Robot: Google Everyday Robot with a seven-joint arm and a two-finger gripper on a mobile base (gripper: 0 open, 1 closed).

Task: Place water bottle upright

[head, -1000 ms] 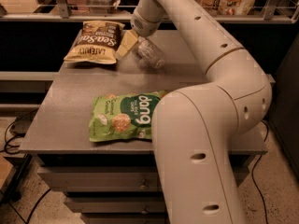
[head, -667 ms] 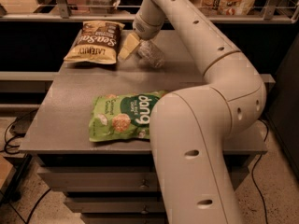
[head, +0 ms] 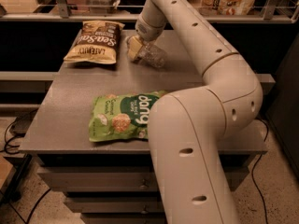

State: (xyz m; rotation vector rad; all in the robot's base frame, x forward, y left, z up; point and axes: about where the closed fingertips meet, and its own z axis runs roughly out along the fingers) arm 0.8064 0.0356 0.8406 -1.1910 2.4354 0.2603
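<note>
The water bottle (head: 153, 55) is a small clear ribbed bottle at the far middle of the grey table (head: 70, 115). It is tilted, with its free end pointing down and right. My gripper (head: 136, 47) reaches in from above at the end of the long white arm and is closing around the bottle's left end. The cap is hidden by the gripper.
A brown and yellow snack bag (head: 94, 42) lies flat at the far left, just left of the gripper. A green Dang snack bag (head: 121, 116) lies near the front edge. My white arm (head: 210, 106) covers the table's right side. Shelves with goods stand behind the table.
The gripper has moved slightly down; the bottle stays tilted. The bags have not moved.
</note>
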